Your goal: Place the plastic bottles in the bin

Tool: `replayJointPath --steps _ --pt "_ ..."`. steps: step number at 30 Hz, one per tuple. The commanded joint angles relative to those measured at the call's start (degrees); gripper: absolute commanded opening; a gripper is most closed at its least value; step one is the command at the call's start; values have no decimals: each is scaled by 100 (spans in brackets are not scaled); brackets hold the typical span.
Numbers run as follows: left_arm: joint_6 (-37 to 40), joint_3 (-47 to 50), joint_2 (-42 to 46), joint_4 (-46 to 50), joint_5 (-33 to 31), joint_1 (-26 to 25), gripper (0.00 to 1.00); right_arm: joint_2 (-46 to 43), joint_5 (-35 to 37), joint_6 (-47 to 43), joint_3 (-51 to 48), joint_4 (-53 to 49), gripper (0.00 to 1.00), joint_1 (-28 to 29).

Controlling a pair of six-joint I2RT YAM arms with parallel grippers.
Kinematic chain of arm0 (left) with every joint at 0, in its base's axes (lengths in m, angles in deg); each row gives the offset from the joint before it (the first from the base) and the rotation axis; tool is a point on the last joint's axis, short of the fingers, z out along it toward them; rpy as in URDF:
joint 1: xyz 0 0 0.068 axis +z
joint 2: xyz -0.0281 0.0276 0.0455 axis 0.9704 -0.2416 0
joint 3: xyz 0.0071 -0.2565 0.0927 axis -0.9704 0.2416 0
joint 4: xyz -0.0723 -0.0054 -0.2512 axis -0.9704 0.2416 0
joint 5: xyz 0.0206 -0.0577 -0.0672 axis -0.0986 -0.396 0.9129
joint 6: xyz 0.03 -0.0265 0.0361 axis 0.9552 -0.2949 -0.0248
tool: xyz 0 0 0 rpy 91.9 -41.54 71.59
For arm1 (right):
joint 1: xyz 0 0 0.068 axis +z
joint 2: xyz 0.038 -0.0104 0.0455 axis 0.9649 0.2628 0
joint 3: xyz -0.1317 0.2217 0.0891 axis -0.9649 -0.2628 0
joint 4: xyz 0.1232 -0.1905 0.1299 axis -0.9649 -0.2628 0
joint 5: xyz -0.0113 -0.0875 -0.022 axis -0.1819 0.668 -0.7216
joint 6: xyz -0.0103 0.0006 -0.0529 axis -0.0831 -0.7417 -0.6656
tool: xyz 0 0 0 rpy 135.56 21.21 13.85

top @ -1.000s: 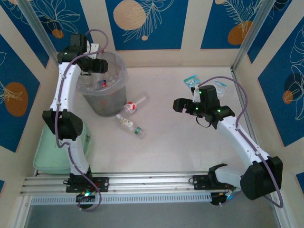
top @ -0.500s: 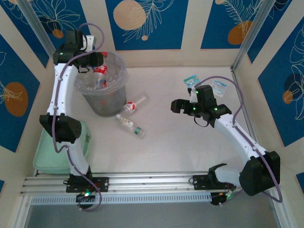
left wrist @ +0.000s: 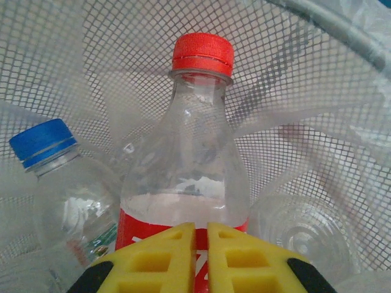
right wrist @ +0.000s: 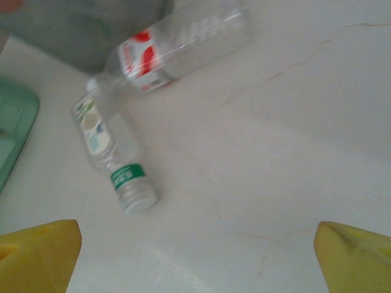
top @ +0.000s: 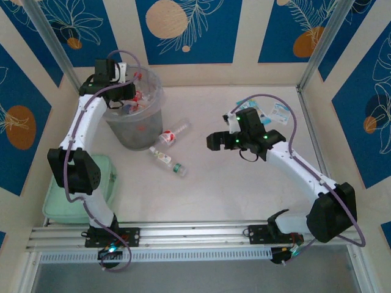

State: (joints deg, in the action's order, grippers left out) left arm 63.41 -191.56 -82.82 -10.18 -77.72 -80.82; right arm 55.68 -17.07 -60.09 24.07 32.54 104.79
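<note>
Gripper, left (left wrist: 201,259): yellow fingers almost together with a thin slit between them, down inside the bin (left wrist: 91,49) at the upper left of the top view.
Grip, left: red label shows through the slit; I cannot tell whether the fingers pinch anything.
Red-cap bottle (left wrist: 195,152): centre of the left wrist view, just beyond the fingertips, cap toward the top of the frame, clear body, red label at its lower end.
Blue-cap bottle (left wrist: 61,183): left of the red-cap one, leaning against it, inside the bin.
Clear bottle (left wrist: 299,235): lower right of that frame, its round end facing the camera, beside the red-cap one.
Bin wall: translucent, with a fine mesh pattern all around these three.
Gripper, right (right wrist: 195,250): fingers spread wide, one tip in each lower corner of the right wrist view, nothing between them; it hovers over the table (top: 244,189), right of centre in the top view.
Green-label bottle (right wrist: 113,152): lying on the table at left of that frame, cap toward the gripper.
Red-label bottle (right wrist: 183,46): lying at upper centre, next to the bin's base, its end near the green-label one.
Pad (top: 61,201): pale green, lower left of the top view.
Packets (top: 247,104): two, blue and white, upper right of the table, behind the right arm.
</note>
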Motion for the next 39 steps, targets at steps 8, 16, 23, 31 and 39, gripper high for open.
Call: replayJointPath --steps 8,16,23,31,39 --pt "-211 -230 -70 201 307 -39 22 975 0 -1207 297 180 98 1403" --pt "120 -968 318 964 -92 -38 76 2196 224 -1589 827 555 91 2001" --pt "158 -1020 1367 1426 -296 -38 100 3315 855 -1633 1391 551 83 2260" --pt "-1439 1037 3127 207 1484 -71 98 3667 638 -1571 1279 988 74 2153" --pt "-2613 2723 4134 -796 1555 -118 97 3414 356 -1570 1182 955 54 2037"
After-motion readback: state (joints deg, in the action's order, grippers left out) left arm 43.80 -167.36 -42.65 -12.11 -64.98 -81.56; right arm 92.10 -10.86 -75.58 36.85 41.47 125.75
